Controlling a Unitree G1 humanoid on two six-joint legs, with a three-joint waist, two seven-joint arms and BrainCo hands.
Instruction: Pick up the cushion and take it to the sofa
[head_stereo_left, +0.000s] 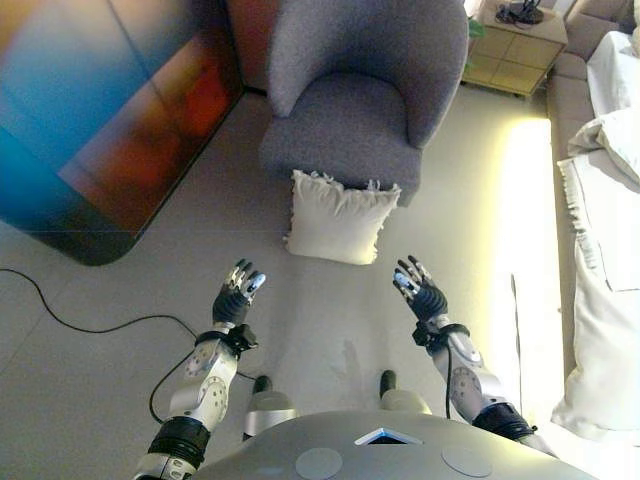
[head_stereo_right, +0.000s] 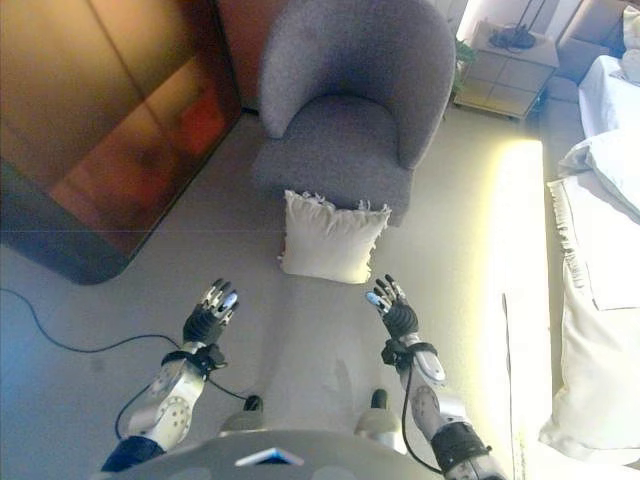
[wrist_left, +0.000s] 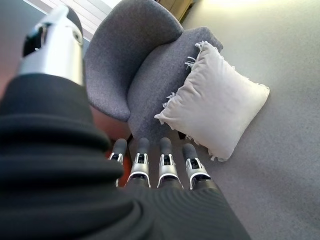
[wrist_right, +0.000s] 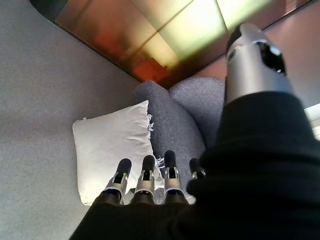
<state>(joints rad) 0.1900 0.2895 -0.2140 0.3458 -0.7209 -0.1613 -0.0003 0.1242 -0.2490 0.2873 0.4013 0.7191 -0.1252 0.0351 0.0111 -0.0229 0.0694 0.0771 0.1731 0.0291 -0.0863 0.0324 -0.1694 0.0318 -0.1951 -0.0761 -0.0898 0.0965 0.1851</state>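
A cream cushion (head_stereo_left: 340, 218) with fringed corners stands on the floor, leaning against the front of a grey armchair (head_stereo_left: 355, 100). It also shows in the left wrist view (wrist_left: 220, 107) and the right wrist view (wrist_right: 112, 147). My left hand (head_stereo_left: 236, 295) is open, held above the floor short of the cushion and to its left. My right hand (head_stereo_left: 420, 290) is open, short of the cushion and to its right. Neither hand touches it. A sofa (head_stereo_left: 600, 190) with white covers runs along the right edge.
A dark glossy cabinet (head_stereo_left: 110, 110) stands at the left. A black cable (head_stereo_left: 90, 325) lies on the floor at the lower left. A small side table (head_stereo_left: 515, 45) stands at the back right, beside the armchair.
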